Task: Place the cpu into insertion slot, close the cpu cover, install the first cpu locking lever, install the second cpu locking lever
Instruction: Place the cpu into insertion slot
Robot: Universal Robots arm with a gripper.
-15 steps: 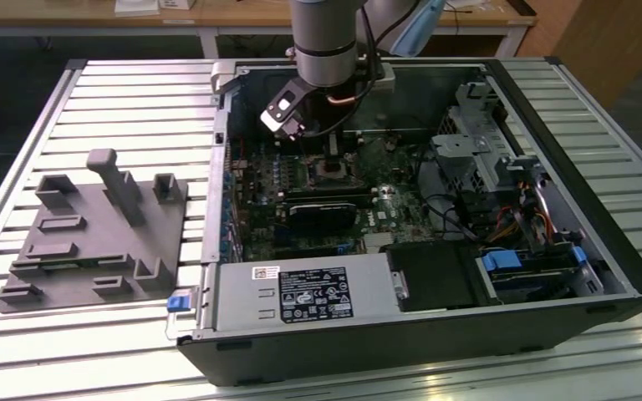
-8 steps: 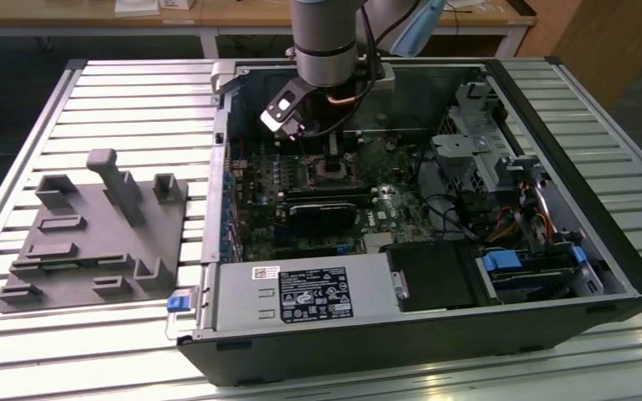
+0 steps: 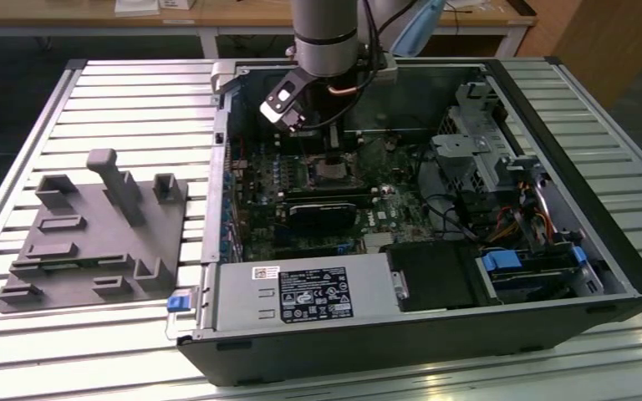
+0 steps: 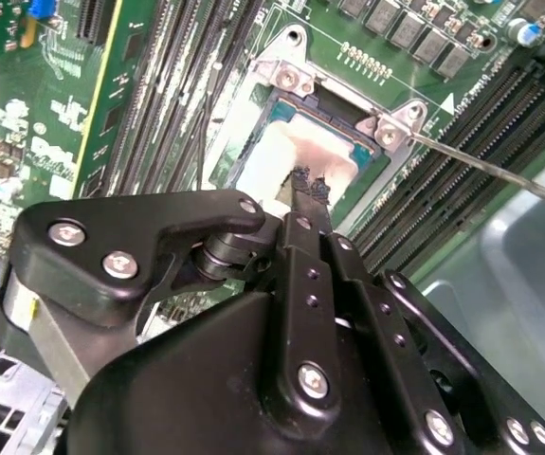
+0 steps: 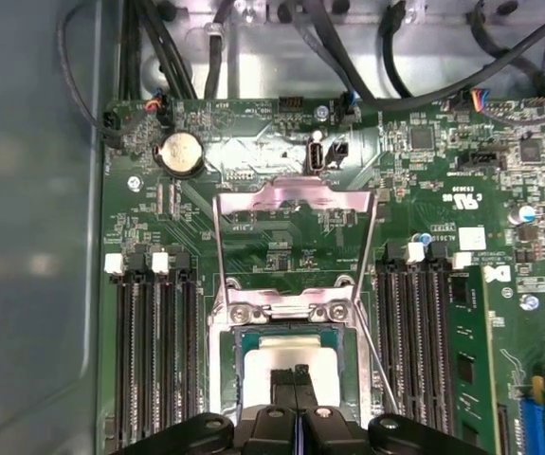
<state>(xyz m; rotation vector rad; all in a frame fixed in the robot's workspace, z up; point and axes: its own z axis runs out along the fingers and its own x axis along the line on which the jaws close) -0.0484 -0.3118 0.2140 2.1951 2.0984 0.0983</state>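
— Where's the cpu (image 5: 258, 374) got to?

— Down in the insertion slot (image 5: 223, 360), pale face up, lying flat as far as I can see. In the exterior view, make the socket the hub of a dial. The arm drops in from twelve o'clock, the black card (image 3: 327, 215) sits at six, and the grey fixture (image 3: 87, 225) is out on the table towards nine.

— And the gripper (image 4: 310, 185)?

— Fingers pinched together with nothing between them, tips right over the middle of the chip's face. Touching or just above, I can't tell.

— So the first step looks done?

— I'd say so. The cpu cover (image 5: 296, 197) isn't down, though. In the first wrist view it's swung up off the socket. It hinges on the edge nearest the coin battery (image 5: 182, 152), and its free end points that way too.

— Which way is that from the fingers?

— Straight ahead past the tips, along the socket's centre line. The hinge runs crosswise to that line. None of the frame lies over the chip.

— The levers?

— One locking lever (image 4: 485, 169) shows in the second wrist view. It's a thin rod sticking out from the socket's corner over the memory slots (image 4: 485, 109), not hooked under anything I can see.
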